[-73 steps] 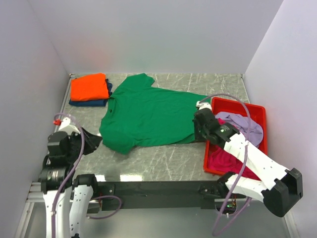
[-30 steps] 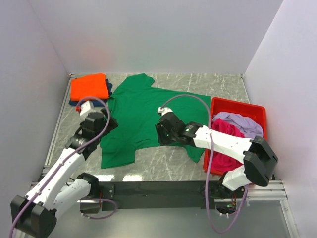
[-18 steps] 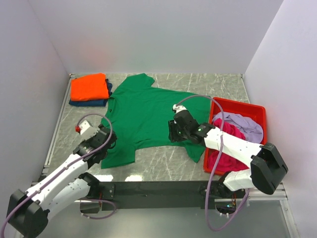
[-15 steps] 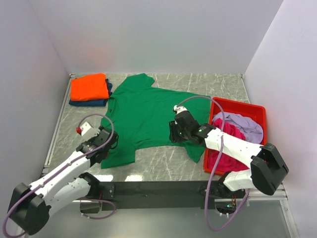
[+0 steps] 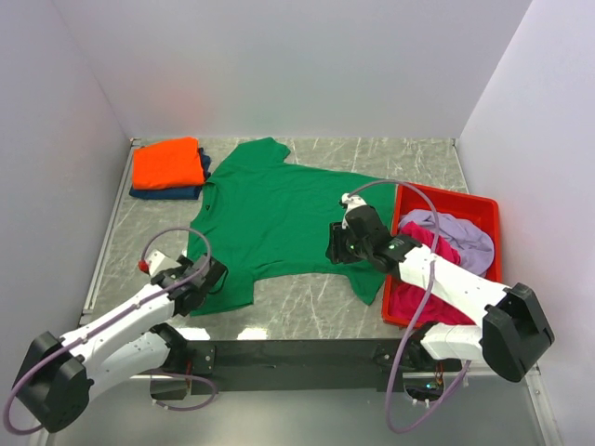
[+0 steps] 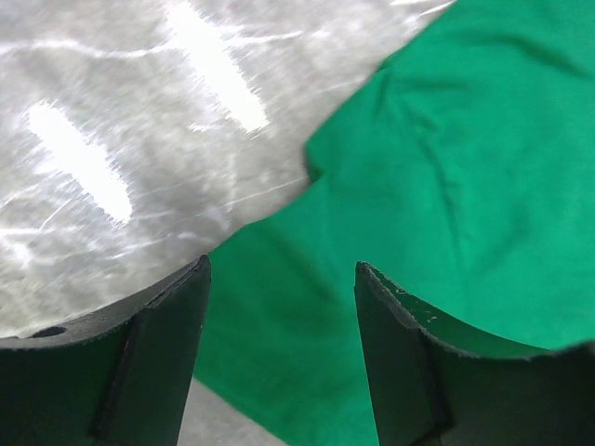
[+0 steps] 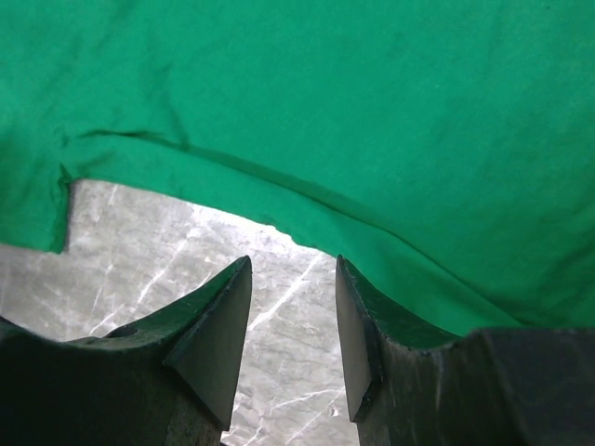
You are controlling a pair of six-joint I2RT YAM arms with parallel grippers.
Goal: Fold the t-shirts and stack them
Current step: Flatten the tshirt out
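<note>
A bright green t-shirt [image 5: 270, 214] lies spread flat on the marble table. A folded orange shirt [image 5: 167, 163] sits on a folded navy blue one [image 5: 191, 192] at the back left. A magenta shirt [image 5: 428, 279] and a pale lilac shirt [image 5: 456, 232] lie in the red bin. My left gripper [image 5: 216, 277] is open over the green shirt's near sleeve [image 6: 372, 279]. My right gripper [image 5: 337, 243] is open at the green shirt's near hem [image 7: 279, 200], with table below it.
The red bin [image 5: 487, 212] stands at the right of the table. Grey walls close in left, back and right. The marble table [image 5: 307, 297] runs to a black front rail near the arm bases.
My left gripper has moved toward the near edge along the green shirt's left side to the near sleeve. My right gripper has moved right along the near hem. The shirt lies as before.
</note>
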